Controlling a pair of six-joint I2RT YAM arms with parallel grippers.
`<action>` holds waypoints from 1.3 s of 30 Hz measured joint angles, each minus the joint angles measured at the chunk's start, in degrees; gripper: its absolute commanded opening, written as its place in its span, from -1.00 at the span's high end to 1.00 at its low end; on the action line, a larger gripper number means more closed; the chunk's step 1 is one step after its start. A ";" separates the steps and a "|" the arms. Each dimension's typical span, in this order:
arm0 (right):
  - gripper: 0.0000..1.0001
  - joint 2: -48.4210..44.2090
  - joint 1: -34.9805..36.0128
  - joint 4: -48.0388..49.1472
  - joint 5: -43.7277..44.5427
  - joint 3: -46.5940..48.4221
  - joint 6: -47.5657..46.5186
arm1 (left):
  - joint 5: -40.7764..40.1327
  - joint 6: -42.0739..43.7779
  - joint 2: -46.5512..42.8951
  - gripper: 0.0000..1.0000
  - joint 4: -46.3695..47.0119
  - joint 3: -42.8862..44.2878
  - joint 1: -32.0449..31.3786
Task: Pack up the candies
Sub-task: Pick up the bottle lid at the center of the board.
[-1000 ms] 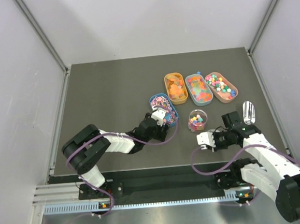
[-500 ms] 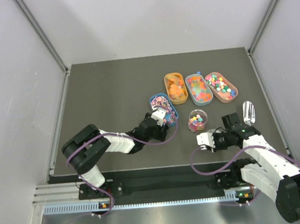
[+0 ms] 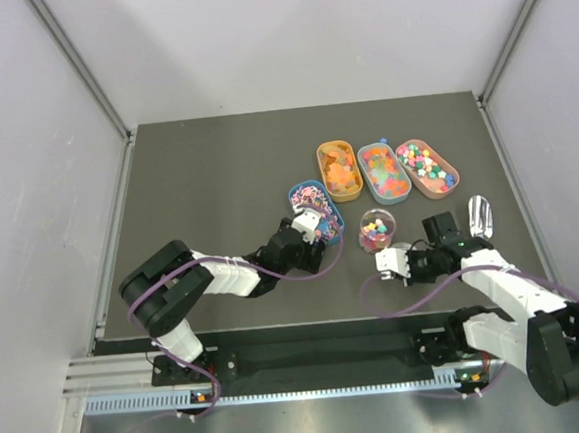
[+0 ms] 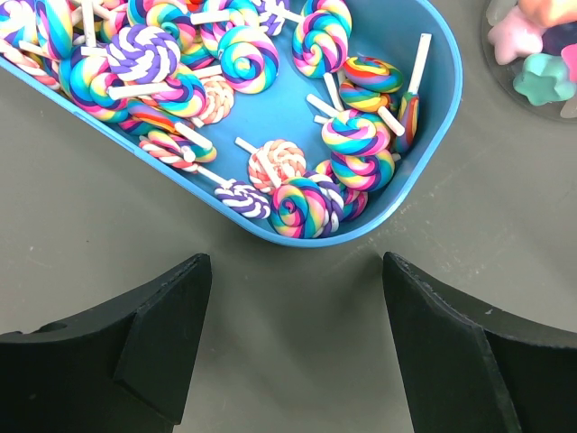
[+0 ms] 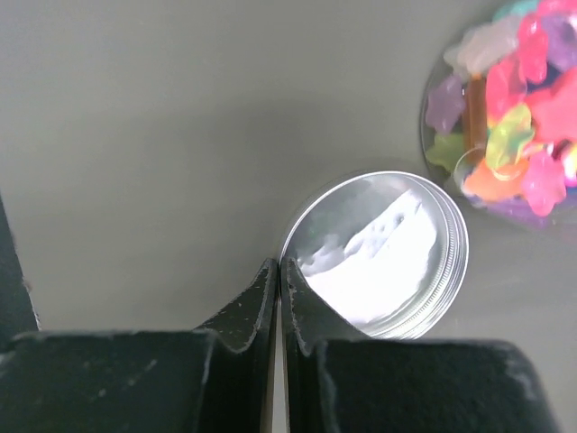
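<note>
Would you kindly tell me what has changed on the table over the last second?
The right gripper moved away from the arm bases, towards the clear jar, its fingers shut on the rim of the round lid. The left gripper stayed open beside the blue tray of lollipops.

A smooth matt finish is shown by the dark grey desk [image 3: 217,182]. The blue oval plastic tray [image 4: 279,106] and swirled lollipop candies [image 4: 302,206] appear glossy; the round silver metal lid [image 5: 379,262] is mirror-bright.

Tray [image 4: 361,236] (seemingly close) fronts left hand [image 4: 293,263].
</note>
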 measured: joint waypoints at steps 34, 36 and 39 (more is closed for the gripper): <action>0.95 41.51 -24.24 -36.74 -33.62 65.94 23.58 | -0.81 4.26 -1.14 -0.61 -33.53 20.00 5.53; 0.93 45.07 -24.72 -38.27 -36.57 65.94 23.67 | -1.22 4.48 -1.05 -0.61 -33.48 20.00 5.84; 0.92 47.19 -24.92 -39.85 -41.40 65.94 24.57 | -1.86 4.76 -0.92 -0.62 -33.48 20.00 6.10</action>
